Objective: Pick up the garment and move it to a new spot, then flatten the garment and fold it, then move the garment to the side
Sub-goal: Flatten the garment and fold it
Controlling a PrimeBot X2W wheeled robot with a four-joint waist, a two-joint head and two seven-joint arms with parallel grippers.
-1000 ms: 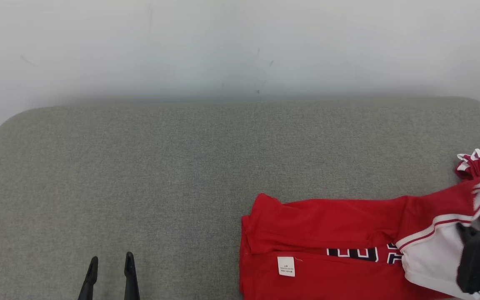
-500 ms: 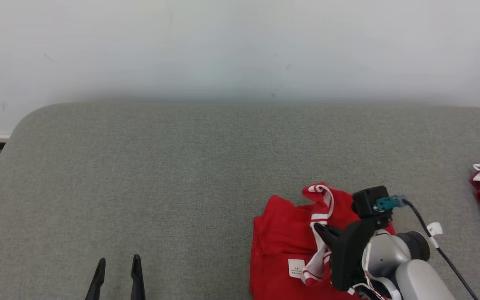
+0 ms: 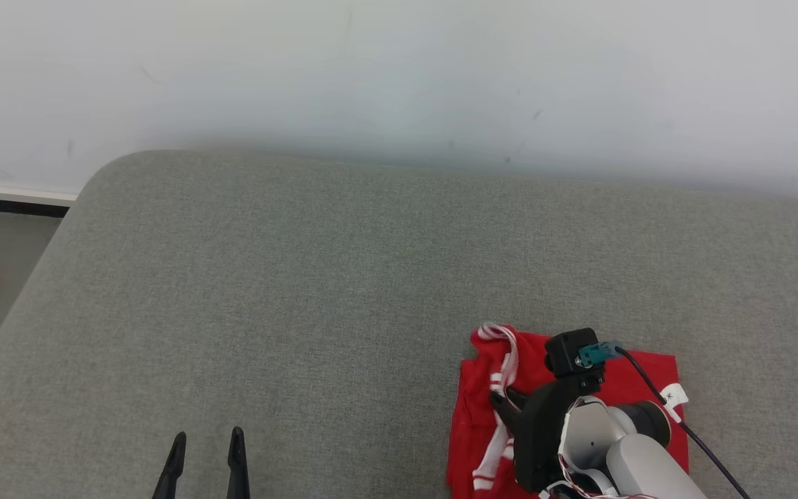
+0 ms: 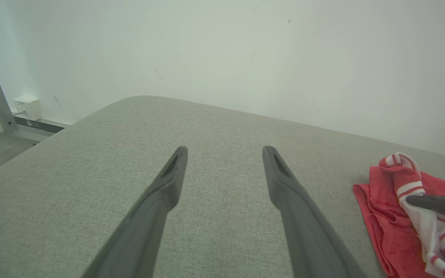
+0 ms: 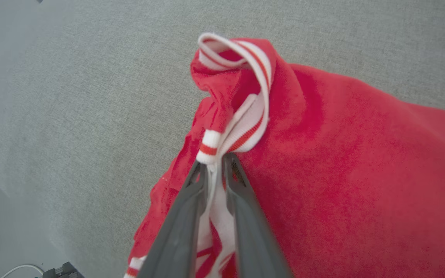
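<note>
Right gripper (image 5: 215, 164) pinches narrow on the striped trim (image 5: 259, 77) of the red garment (image 3: 472, 423), bunched near-right on the grey cushion (image 3: 302, 277), trim running away from the robot, the cable tag (image 3: 674, 396) too small to read, while left gripper (image 3: 206, 443) hangs wide apart.

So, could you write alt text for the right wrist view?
The robot's right pincer grips a crumpled red fabric garment by its white-and-red striped trim; the garment lies on a grey woven cushioned surface.
</note>
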